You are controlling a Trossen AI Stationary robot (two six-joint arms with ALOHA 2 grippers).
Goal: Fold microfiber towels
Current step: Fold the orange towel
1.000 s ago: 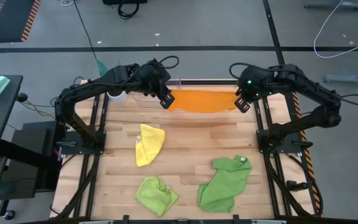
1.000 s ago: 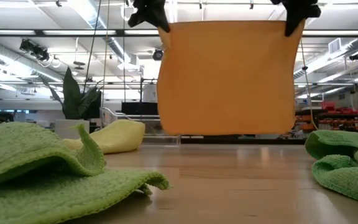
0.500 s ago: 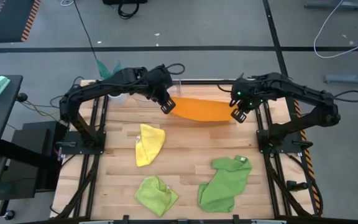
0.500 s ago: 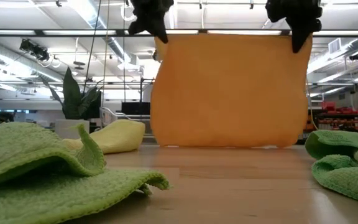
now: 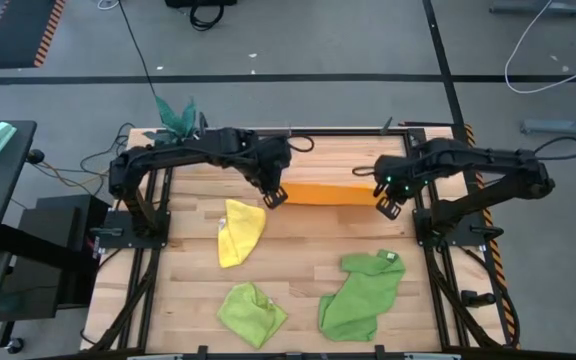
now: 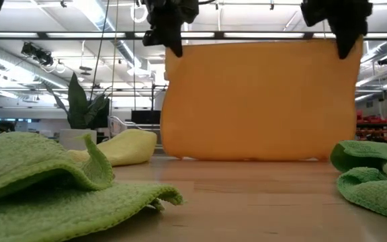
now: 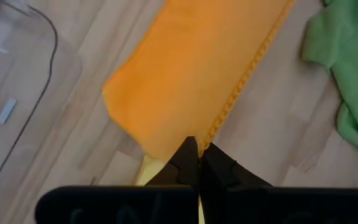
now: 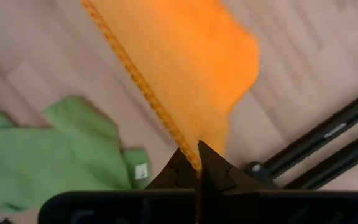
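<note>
The orange towel (image 5: pixel 328 192) hangs as a flat sheet (image 6: pixel 257 101) between my two grippers over the far half of the table. My left gripper (image 5: pixel 275 196) is shut on its upper left corner and my right gripper (image 5: pixel 385 207) on its upper right corner. Its lower edge (image 6: pixel 247 158) is down at the table top. The yellow towel (image 5: pixel 240 230) lies crumpled at mid-left. The lime green towel (image 5: pixel 251 312) lies bunched at the near edge. The larger mid-green towel (image 5: pixel 363 293) with its white tag (image 5: pixel 389 257) lies at the near right. My left gripper pinches the orange towel's upper left corner (image 7: pixel 186 129) between its two fingers, slanting down from the far left. The towel hangs below the fingers, its top edge (image 6: pixel 254 42) drawn straight toward the other gripper. My right gripper pinches the upper right corner (image 8: pixel 197 142), beside the stitched edge (image 8: pixel 135 74), between its two fingers, which point down. The towel hangs below them as a flat sheet.
A teal-leaved plant (image 5: pixel 176 112) stands at the far left corner. Dark frame rails (image 5: pixel 426 225) run along the table's right side. Bare wood (image 5: pixel 313 245) lies between the hanging towel and the green towels.
Both grippers have come down and toward the near edge with the orange towel stretched between them. The towel hung clear of the table a second ago; its lower edge has now sunk to the table top.
</note>
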